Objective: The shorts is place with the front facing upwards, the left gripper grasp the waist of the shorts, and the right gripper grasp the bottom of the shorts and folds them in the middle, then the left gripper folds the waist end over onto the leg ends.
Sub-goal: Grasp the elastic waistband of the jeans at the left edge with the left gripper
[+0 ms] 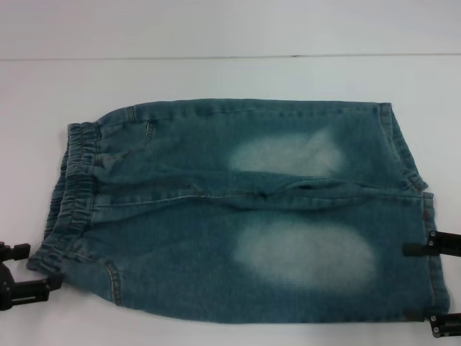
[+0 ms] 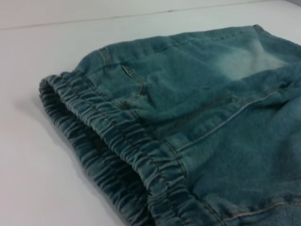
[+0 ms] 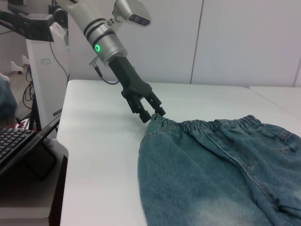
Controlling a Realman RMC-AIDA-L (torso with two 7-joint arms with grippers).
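The shorts (image 1: 238, 209) lie flat on the white table (image 1: 216, 72), spread sideways before the robot, with the waist (image 1: 68, 194) toward the left gripper (image 1: 25, 277) and the bottom of the shorts (image 1: 425, 216) toward the right gripper (image 1: 432, 285). The left gripper sits low at the near corner of the elastic band, its two fingers apart and their tips at the edge of the ruffles; the right wrist view shows those tips (image 3: 153, 113) just meeting the gathered denim, with nothing clamped. The right gripper stands at the near leg hem with its fingers spread, one finger (image 1: 414, 249) lying over the cuff and the other below it near the hem's corner, and it has no hold on cloth either. The likely trouble is a shallow bite. The left fingers reach only the outermost ruffle, so if they close there the elastic could slip out as the fold is lifted, or only the top layer of the band might be caught and the lower layer left on the table. On the other side, the right fingers may pinch one layer of the hem alone, and the fold would then drag skewed. If the two grips rise unevenly, the middle crease could come out crooked.
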